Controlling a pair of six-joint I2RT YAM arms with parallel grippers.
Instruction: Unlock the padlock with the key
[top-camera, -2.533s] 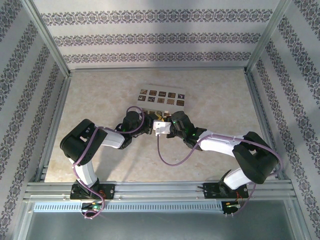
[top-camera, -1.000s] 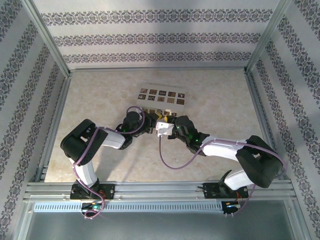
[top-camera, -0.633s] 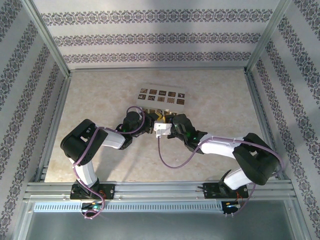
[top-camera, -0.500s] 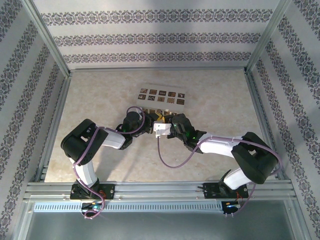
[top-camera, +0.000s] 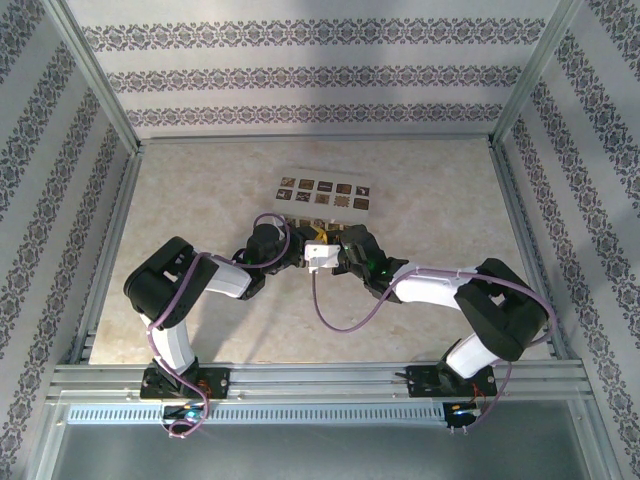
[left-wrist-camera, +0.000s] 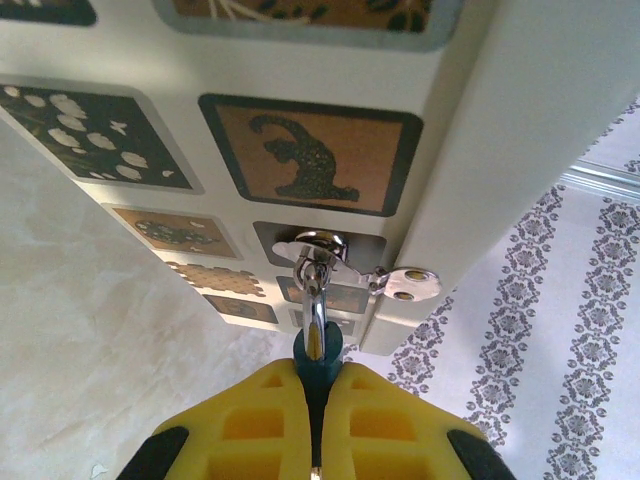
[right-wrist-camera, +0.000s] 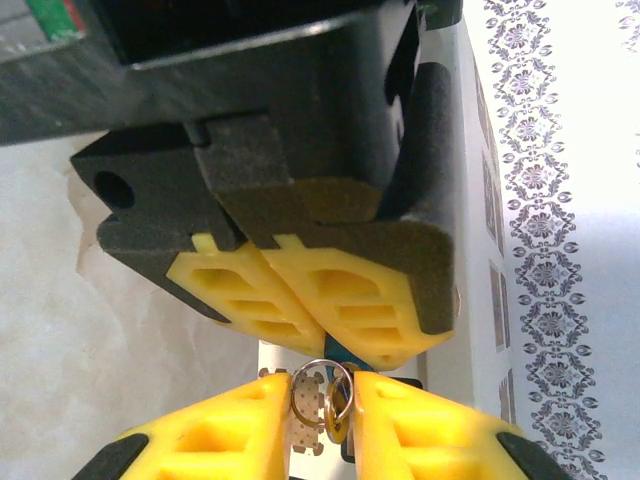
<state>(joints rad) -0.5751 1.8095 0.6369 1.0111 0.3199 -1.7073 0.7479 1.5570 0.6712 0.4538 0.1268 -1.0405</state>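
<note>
From above, my left hand (top-camera: 300, 258) and right hand (top-camera: 337, 258) meet tip to tip over the marbled desk (top-camera: 200, 200), just beside a white box with small picture tiles; a purple cable (top-camera: 340, 325) loops from my right arm. At my left wrist, ribbed yellow fingers (left-wrist-camera: 250, 420) are clenched on the padlock (left-wrist-camera: 315, 320), teal-bodied with a chrome shackle. At my right wrist, that hand is closing on the key's thin wire ring (right-wrist-camera: 310, 388)
</note>
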